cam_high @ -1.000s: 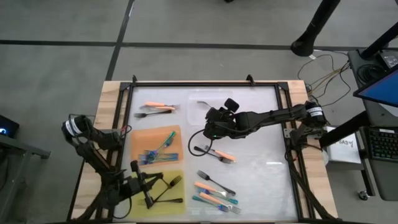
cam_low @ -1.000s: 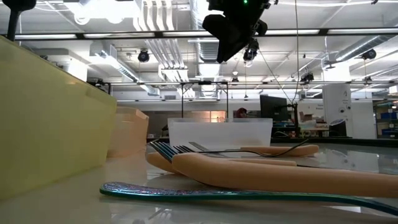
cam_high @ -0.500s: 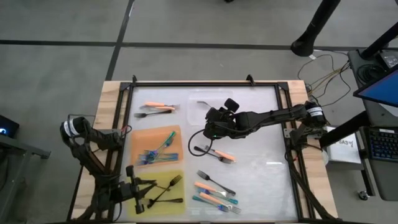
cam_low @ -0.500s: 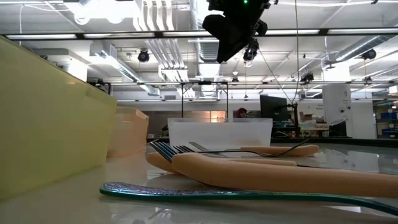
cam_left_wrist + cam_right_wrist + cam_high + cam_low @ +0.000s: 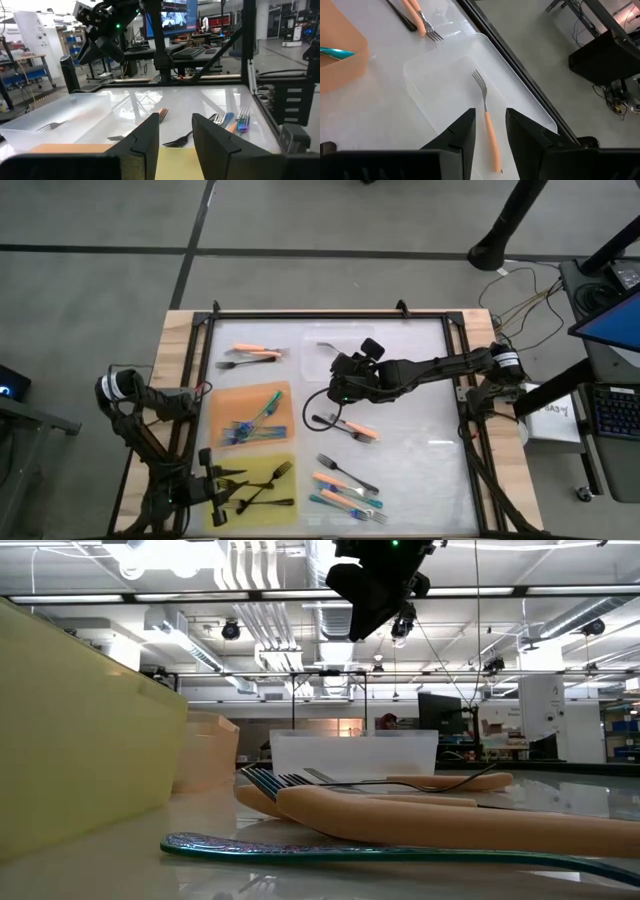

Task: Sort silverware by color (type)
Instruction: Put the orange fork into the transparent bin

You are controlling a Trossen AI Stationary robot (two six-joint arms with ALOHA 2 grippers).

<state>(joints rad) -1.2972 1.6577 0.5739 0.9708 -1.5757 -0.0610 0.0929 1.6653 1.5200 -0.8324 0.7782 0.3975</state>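
the left gripper [image 5: 222, 490] stands with fingers parted and empty at the outer edge of the yellow bin [image 5: 285, 490], black forks [image 5: 262, 482] lying in the bin just beside it. the right gripper [image 5: 338, 392] hangs with fingers parted, holding nothing, above the clear tray [image 5: 440, 75], where one orange-handled fork [image 5: 489, 131] lies. teal forks [image 5: 252, 425] rest in the orange bin [image 5: 232, 404] next to the yellow bin.

Table top [image 5: 420, 440]: glossy white, reflective; rim looks like pale wood [image 5: 170, 340]. Tray [image 5: 445, 85]: clear, frosted plastic. Orange-handled fork [image 5: 487, 125]: matt handle, shiny metal tines. Yellow bin [image 5: 285, 485]: matt, smooth.
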